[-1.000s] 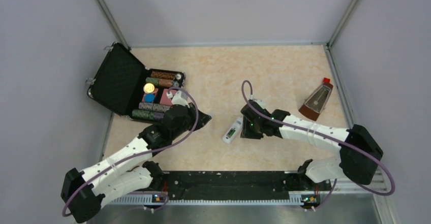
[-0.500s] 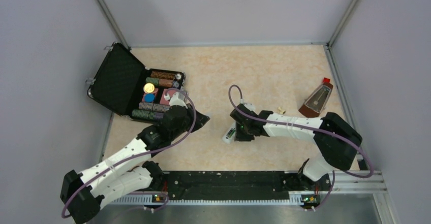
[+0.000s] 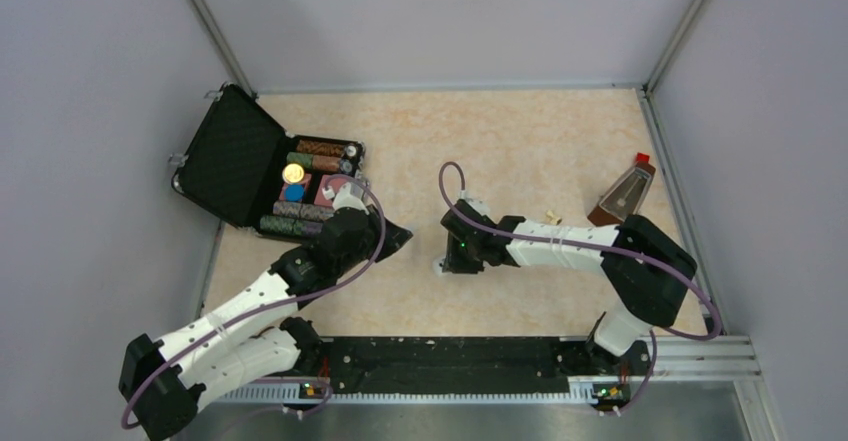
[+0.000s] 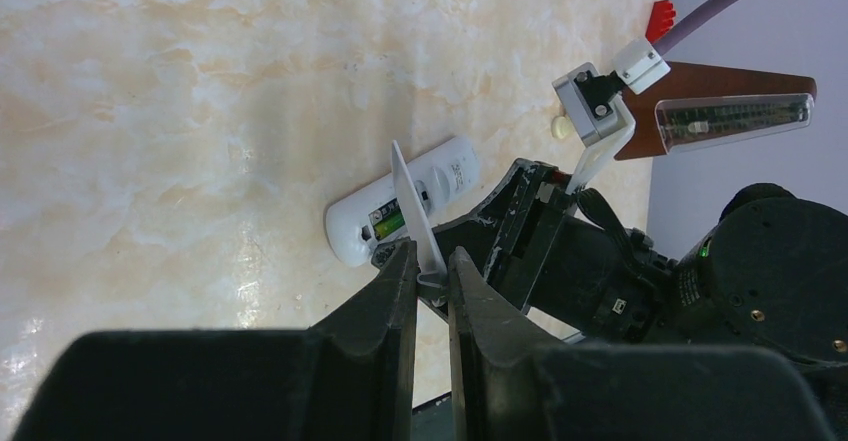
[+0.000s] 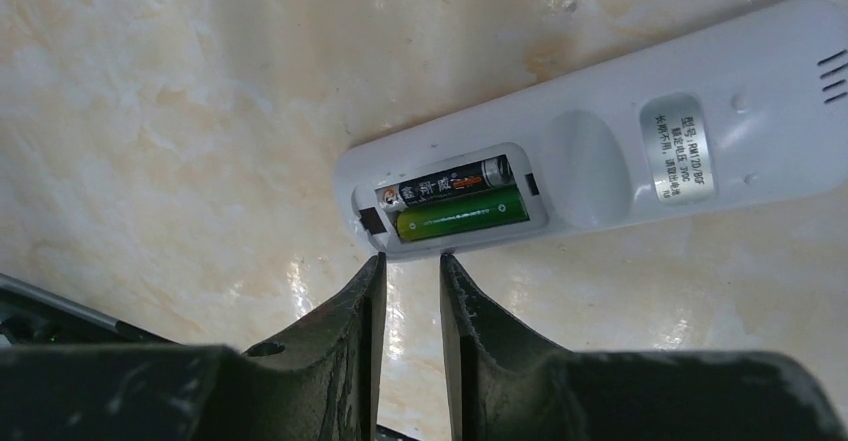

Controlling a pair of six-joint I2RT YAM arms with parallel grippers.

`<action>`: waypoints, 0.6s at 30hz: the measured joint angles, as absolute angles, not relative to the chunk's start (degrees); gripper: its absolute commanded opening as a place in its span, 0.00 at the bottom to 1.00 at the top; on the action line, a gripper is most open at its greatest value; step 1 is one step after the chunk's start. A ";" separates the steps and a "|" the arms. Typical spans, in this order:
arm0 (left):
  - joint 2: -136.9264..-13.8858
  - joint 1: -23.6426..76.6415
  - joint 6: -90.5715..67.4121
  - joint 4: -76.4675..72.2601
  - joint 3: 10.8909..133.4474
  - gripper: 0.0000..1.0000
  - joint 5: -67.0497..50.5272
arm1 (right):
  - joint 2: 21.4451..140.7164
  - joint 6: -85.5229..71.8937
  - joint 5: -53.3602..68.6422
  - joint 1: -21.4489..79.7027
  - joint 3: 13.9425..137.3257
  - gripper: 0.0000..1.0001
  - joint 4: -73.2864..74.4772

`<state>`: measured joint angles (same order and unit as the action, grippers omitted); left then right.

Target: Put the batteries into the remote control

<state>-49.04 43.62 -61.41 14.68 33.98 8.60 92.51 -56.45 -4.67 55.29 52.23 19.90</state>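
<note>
The remote control lies back side up on the table with its compartment open. In it sit the batteries, a darker one and a green one, side by side. My right gripper stands with its tips at the remote's near edge by the compartment, its jaws a narrow gap apart with nothing between them. In the top view it covers most of the remote. My left gripper is shut on the loose white cover piece, held on edge just left of the remote.
An open black case with coloured chip rolls stands at the back left, close behind the left arm. A brown metronome stands at the right, with a small pale bit beside it. A black rail runs along the near edge.
My right gripper has moved left over the remote, which now shows only as a sliver in the top view. The left arm has barely moved.
</note>
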 measured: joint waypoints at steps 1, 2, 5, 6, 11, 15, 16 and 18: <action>-49.17 43.57 -61.45 14.61 33.98 0.00 8.56 | 92.51 -56.55 -4.64 55.29 52.25 0.26 19.57; -49.39 43.55 -61.45 14.55 33.98 0.00 8.40 | 92.51 -56.58 -4.64 55.29 52.27 0.27 19.46; -50.81 43.40 -61.41 13.74 33.98 0.00 7.46 | 91.64 -56.49 -5.06 55.29 52.23 0.30 19.99; -51.31 43.35 -61.39 13.32 33.98 0.00 6.92 | 90.54 -56.25 -5.65 55.29 52.16 0.30 20.75; -55.64 43.20 -61.39 8.84 33.95 0.00 1.28 | 79.94 -54.54 -7.55 53.10 50.09 0.35 23.51; -62.19 43.20 -61.36 5.43 34.57 0.00 -5.96 | 71.90 -52.88 -9.02 47.40 45.04 0.40 24.99; -64.03 43.20 -61.36 5.08 35.05 0.00 -7.68 | 71.02 -52.47 -9.63 46.26 43.75 0.40 25.69; -68.31 43.20 -61.49 3.33 36.21 0.00 -11.57 | 70.57 -51.94 -10.44 45.01 41.85 0.41 27.00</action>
